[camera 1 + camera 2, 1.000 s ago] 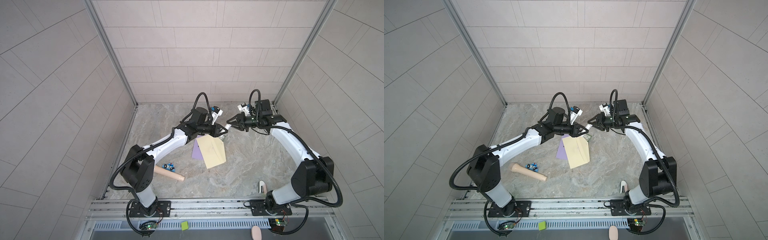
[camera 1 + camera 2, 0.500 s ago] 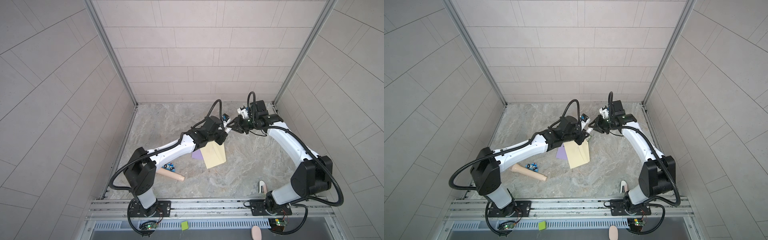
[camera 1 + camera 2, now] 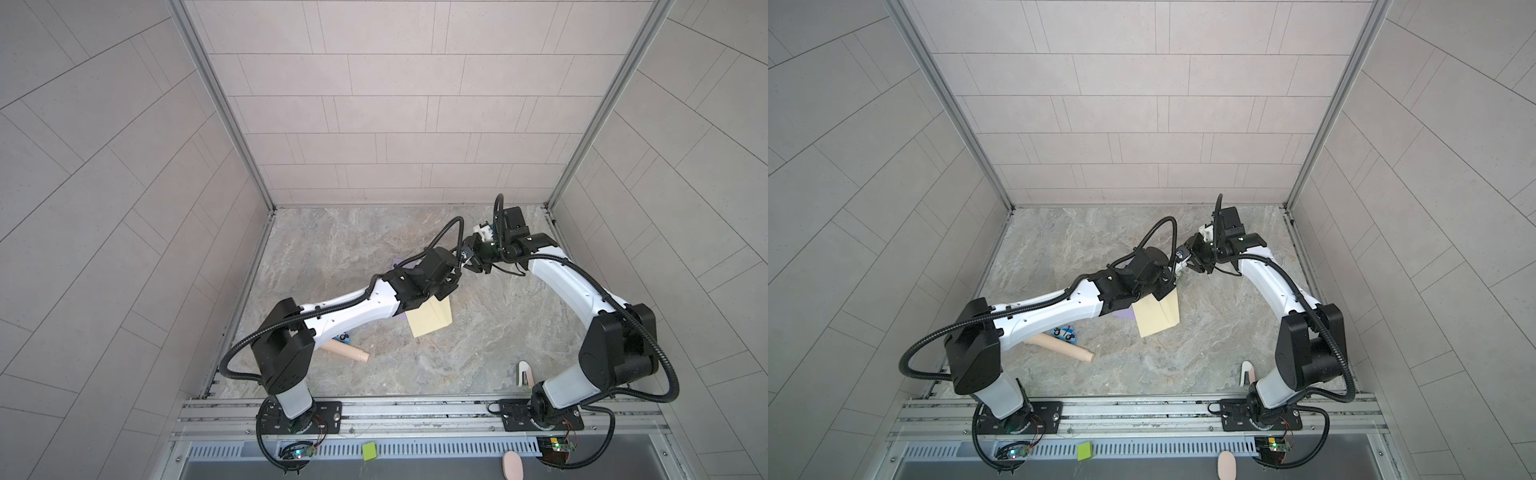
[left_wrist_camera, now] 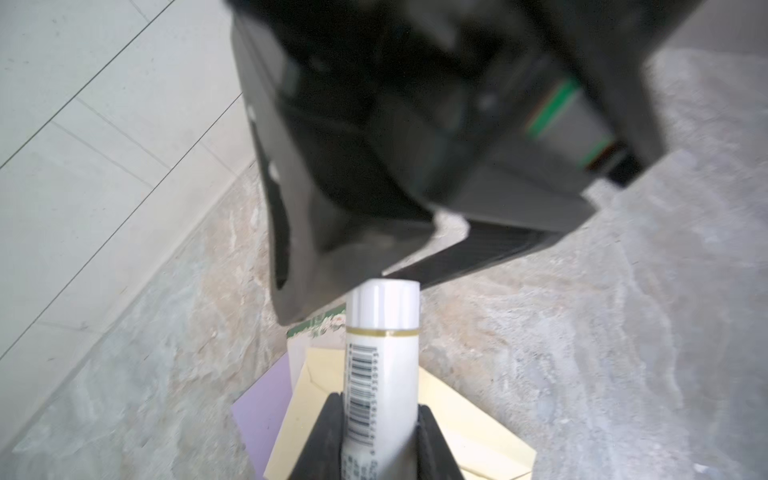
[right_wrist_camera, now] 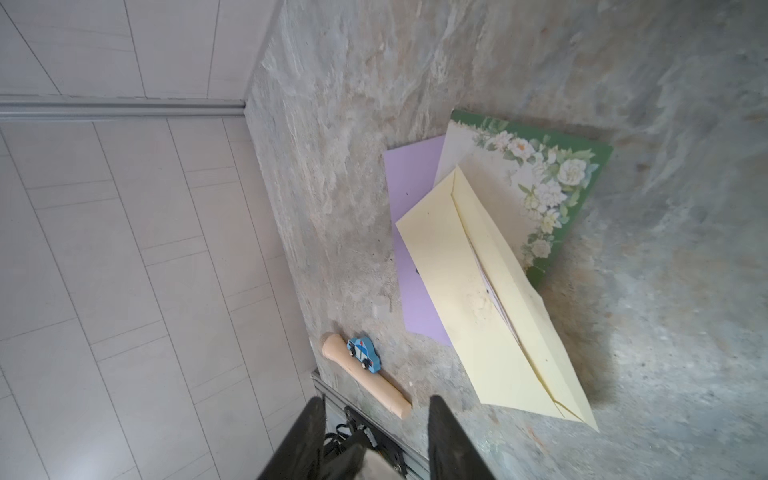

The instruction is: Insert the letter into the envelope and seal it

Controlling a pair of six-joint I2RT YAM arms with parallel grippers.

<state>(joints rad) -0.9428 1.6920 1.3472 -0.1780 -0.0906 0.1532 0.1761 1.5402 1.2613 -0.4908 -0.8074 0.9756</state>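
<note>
Marbled grey table (image 3: pixel 340 249), boxed in by pale tiled walls, is where both arms are met, far and right of the middle. The left gripper (image 4: pixel 380 413) is clamped on the lower body of a white glue stick (image 4: pixel 380 374). The stick's long axis runs straight out of the jaws toward the right gripper (image 5: pixel 376 401), with the white cap (image 4: pixel 382 307) leading. The right gripper's jaws are seen parted, wider than the cap, and the cap's end sits at or just between their tips. Contact cannot be made out through the blur.

Uncapping is judged to be the coming move. For it, the right jaws would have to be closed across the cap and drawn along the stick's axis, away from the left gripper, with both grippers held in line. The right arm is plainly the nearer to the cap.

Lower down, to the near left of the jaws and apart from both, the yellow envelope (image 5: pixel 478 299) is laid on the table, apparently unsealed. The floral letter (image 5: pixel 540 183) juts from its far side; whether it is inside or merely underneath cannot be told. A purple sheet (image 5: pixel 415 187) is spread beneath them.
</note>
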